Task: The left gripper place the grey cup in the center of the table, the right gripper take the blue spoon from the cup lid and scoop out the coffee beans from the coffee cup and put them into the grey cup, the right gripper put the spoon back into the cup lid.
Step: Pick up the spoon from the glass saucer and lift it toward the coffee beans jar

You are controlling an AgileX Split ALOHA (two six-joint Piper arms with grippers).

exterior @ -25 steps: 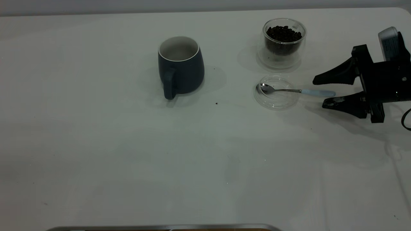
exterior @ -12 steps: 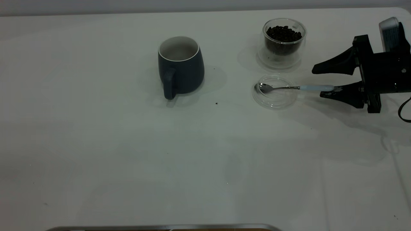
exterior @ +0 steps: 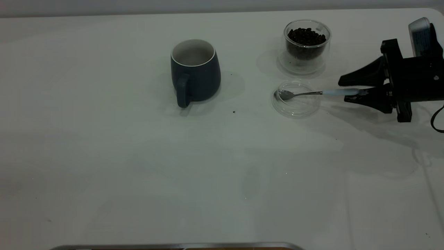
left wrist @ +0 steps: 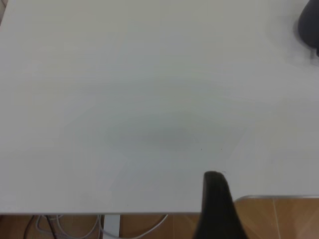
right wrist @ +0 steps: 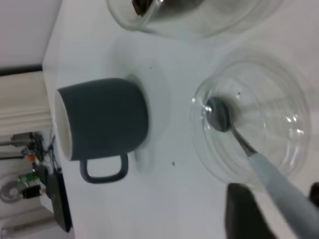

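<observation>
The grey cup (exterior: pixel 195 71) stands upright near the middle of the table, handle toward the front; it also shows in the right wrist view (right wrist: pixel 102 124) and at the edge of the left wrist view (left wrist: pixel 310 25). The glass coffee cup (exterior: pixel 306 45) holds coffee beans at the back right. In front of it lies the clear cup lid (exterior: pixel 296 99) with the blue spoon (exterior: pixel 321 92), its bowl in the lid (right wrist: pixel 259 144). My right gripper (exterior: pixel 347 91) is closing on the spoon's blue handle (right wrist: pixel 279 191). My left gripper (left wrist: pixel 219 209) hangs over the table's near edge, out of the exterior view.
A loose coffee bean (exterior: pixel 233 112) lies on the white table (exterior: pixel 138 156) between the grey cup and the lid. A metal rim (exterior: pixel 173 246) runs along the table's front edge. The right arm's cable (exterior: pixel 436 125) trails at the far right.
My right gripper has begun to close its jaws around the spoon handle. The handle end has shifted toward the back and the lid has slid slightly with it. The cups have not moved.
</observation>
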